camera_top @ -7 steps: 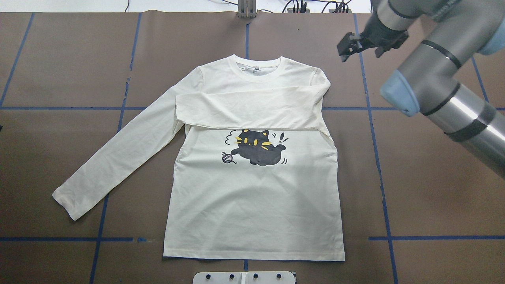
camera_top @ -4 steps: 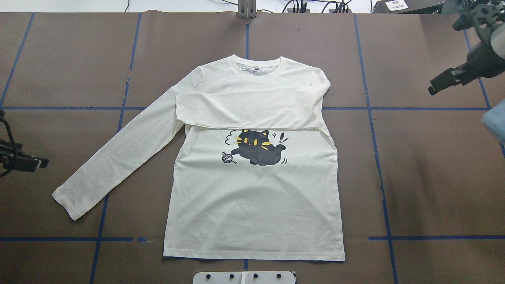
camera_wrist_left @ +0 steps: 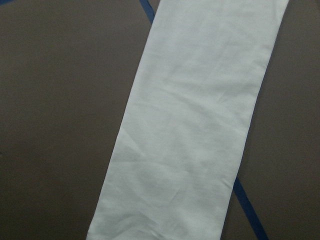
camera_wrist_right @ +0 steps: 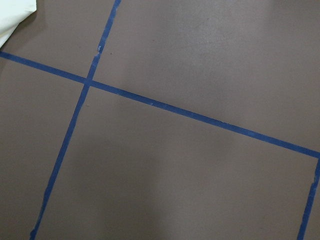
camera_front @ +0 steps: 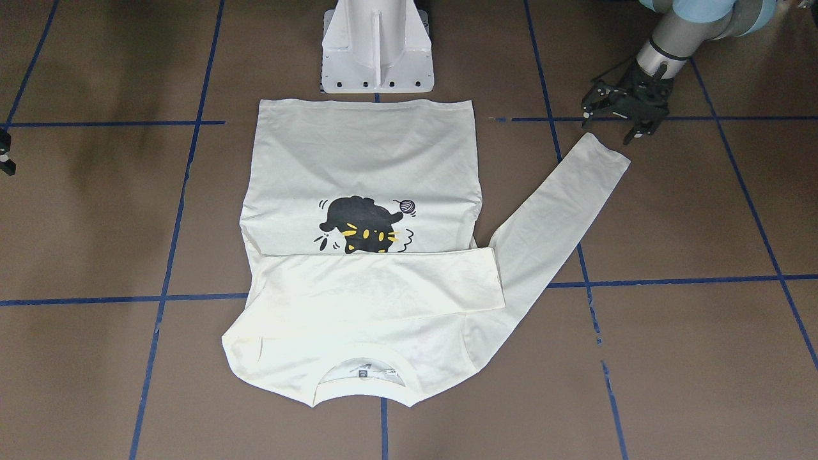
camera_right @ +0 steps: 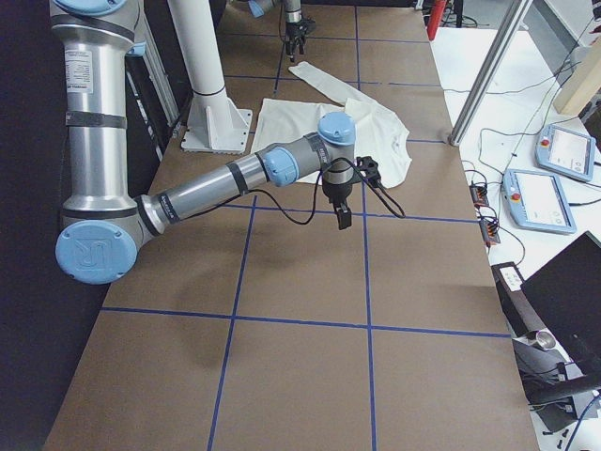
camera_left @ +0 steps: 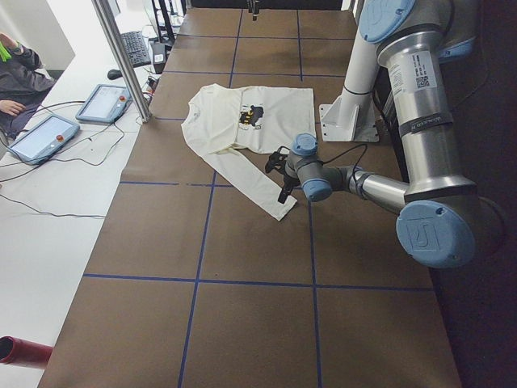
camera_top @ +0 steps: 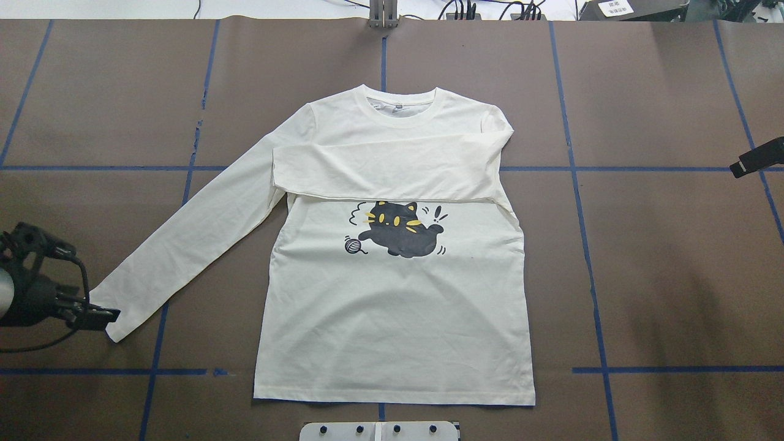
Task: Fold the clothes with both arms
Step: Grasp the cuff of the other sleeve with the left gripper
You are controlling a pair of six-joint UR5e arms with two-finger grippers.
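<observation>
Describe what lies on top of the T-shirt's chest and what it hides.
One sleeve lies folded across the chest of the T-shirt, its lower edge meeting the top of the cat print. Anything beneath it is hidden.

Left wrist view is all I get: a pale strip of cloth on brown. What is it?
Observer: A sleeve of a cream shirt, lying flat and stretched out from the body.
Visitor: Is the whole shirt spread out like that?
Observer: No, the other sleeve is folded across the chest, just above a black cat print.
Visitor: What carries my camera?
Observer: The left hand, open, right by the cuff.
</observation>
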